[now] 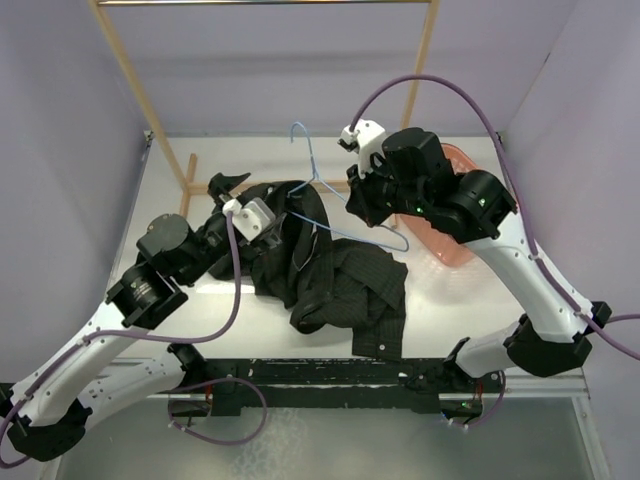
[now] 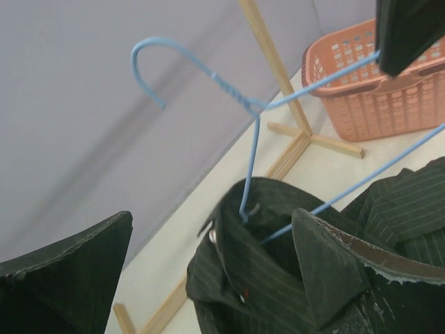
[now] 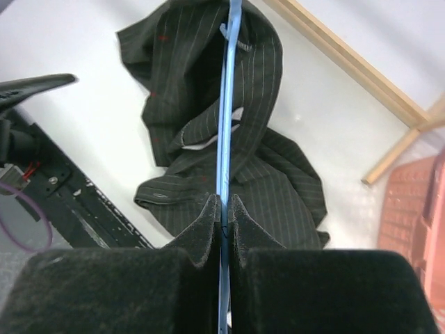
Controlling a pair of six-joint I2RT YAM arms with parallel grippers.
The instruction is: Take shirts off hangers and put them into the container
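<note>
The dark pinstriped shirt lies crumpled on the white table, its collar raised toward the left wrist camera. The light-blue wire hanger is held above it, hook pointing up and away, and the end of its left arm dips into the collar opening. My right gripper is shut on one wire arm of the hanger, above the shirt. My left gripper stands wide open. The collar sits between its fingers without being gripped. The salmon-pink container stands at the right, half hidden behind my right arm.
A light wooden rack stands along the back, with its foot on the table close to the basket. Purple walls close in the left, right and rear. A black rail runs along the near table edge.
</note>
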